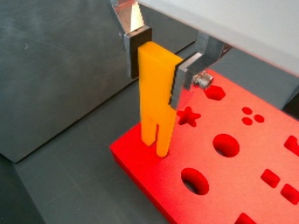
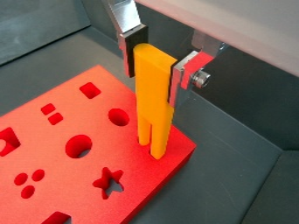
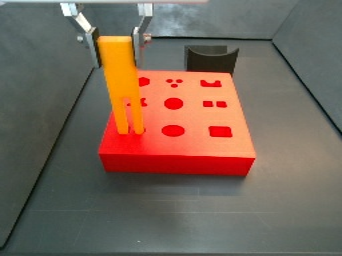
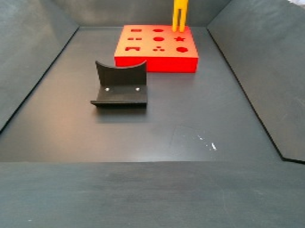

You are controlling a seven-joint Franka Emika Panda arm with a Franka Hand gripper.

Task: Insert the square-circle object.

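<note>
The square-circle object (image 1: pixel 158 96) is a long orange-yellow bar and hangs upright, its two prongs pointing down. My gripper (image 1: pixel 160 66) is shut on its upper end, one silver finger on each narrow edge. This also shows in the second wrist view, with the bar (image 2: pixel 155 101) in the gripper (image 2: pixel 158 63). The prong tips stand over a corner of the red block (image 1: pixel 233 166), next to its star hole (image 1: pixel 190 116). I cannot tell whether they touch the top. In a side view the bar (image 3: pixel 120 85) stands at the block's (image 3: pixel 187 120) near-left corner under the gripper (image 3: pixel 118 40).
The dark fixture (image 3: pixel 211 57) stands on the floor beyond the red block in one side view and lies in mid-floor (image 4: pixel 119 86) in the second. Grey bin walls (image 3: pixel 301 80) slope up around the floor. The red block (image 4: pixel 158 46) sits at the far end.
</note>
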